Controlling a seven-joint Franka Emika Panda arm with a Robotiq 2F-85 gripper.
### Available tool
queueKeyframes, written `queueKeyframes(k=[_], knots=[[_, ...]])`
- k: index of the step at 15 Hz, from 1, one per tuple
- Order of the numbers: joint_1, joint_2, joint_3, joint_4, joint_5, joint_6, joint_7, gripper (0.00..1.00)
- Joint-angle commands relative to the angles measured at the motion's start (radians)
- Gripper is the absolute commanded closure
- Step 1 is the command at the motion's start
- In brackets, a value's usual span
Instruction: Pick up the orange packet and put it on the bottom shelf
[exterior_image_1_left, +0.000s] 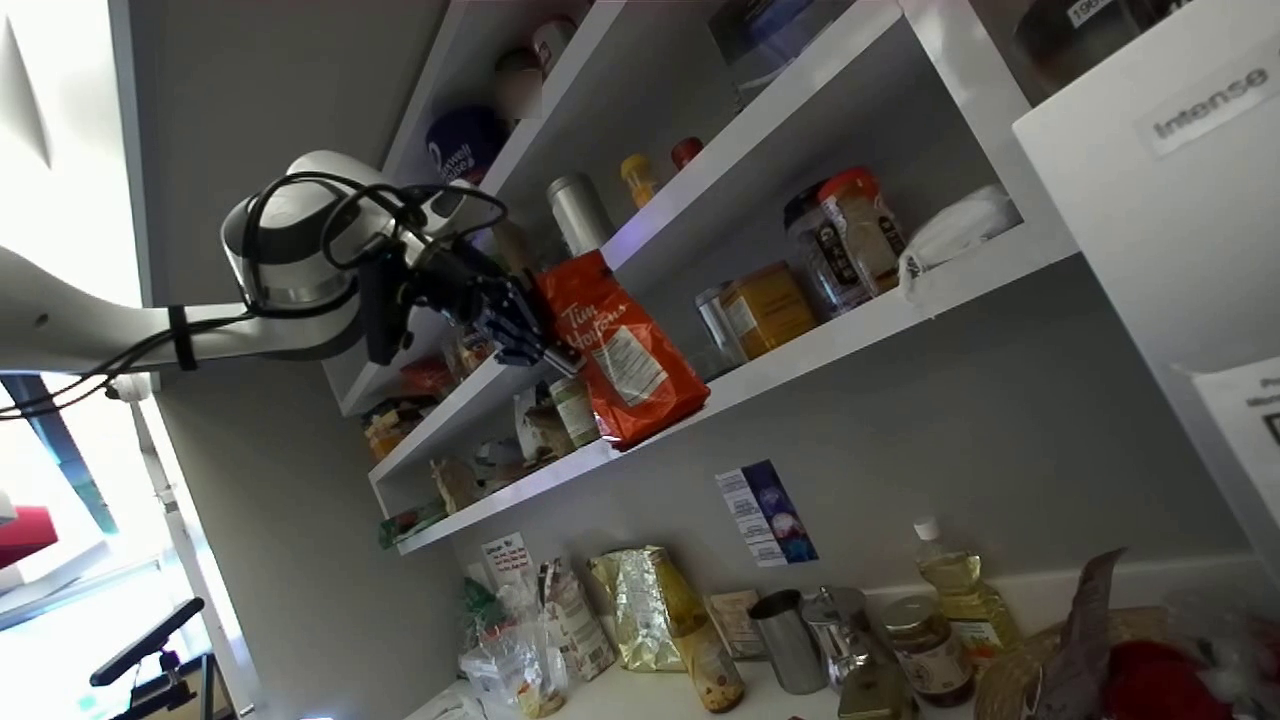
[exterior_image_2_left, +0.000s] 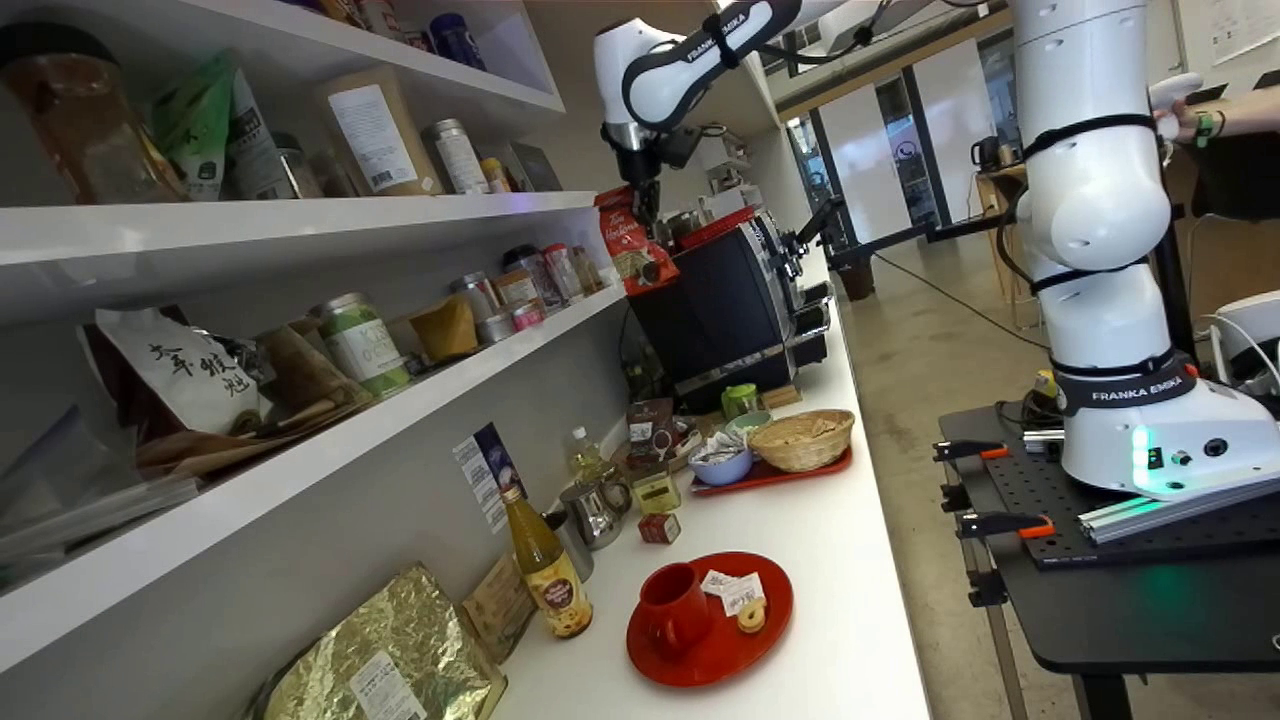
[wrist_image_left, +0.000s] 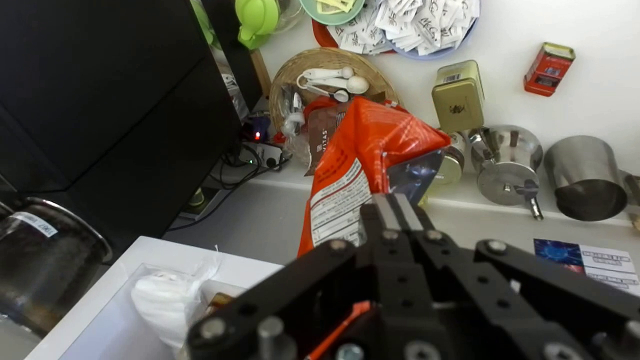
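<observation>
The orange packet (exterior_image_1_left: 640, 335) is an orange-red pouch with a white label, slightly tilted. It also shows in an exterior view (exterior_image_2_left: 628, 240) and the wrist view (wrist_image_left: 345, 185). My gripper (exterior_image_1_left: 565, 358) is shut on the packet's side seam; in the wrist view its fingertips (wrist_image_left: 395, 200) are nearly together there. The bottom shelf (exterior_image_1_left: 840, 338) is a long white board, also seen in an exterior view (exterior_image_2_left: 300, 467). The packet's lower end overlaps the shelf's front edge in both exterior views. I cannot tell whether it touches the shelf.
Jars (exterior_image_1_left: 860, 225), a yellow box (exterior_image_1_left: 770, 310) and a green-labelled jar (exterior_image_2_left: 362, 345) stand on the bottom shelf. The higher shelf board (exterior_image_2_left: 300, 222) runs above. A black machine (exterior_image_2_left: 710, 310) stands beyond the packet. A wicker basket (exterior_image_2_left: 800, 440) and a bottle (exterior_image_2_left: 545, 565) are on the counter.
</observation>
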Motion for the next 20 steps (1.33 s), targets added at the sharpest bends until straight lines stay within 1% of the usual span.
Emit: queueKeyframes(k=[1,5,9,16,20], knots=[[-0.003,0.12,-0.021,0.193,0.072,-0.06,-0.06,1.0],[-0.018,0.228,-0.044,0.341,0.135,-0.092,-0.09,1.0],[-0.037,0.329,-0.048,0.467,0.187,-0.123,-0.11,1.0],[-0.034,0.486,-0.028,0.712,0.2,-0.204,-0.11,1.0],[-0.032,0.55,-0.012,0.814,0.2,-0.251,-0.113,1.0]])
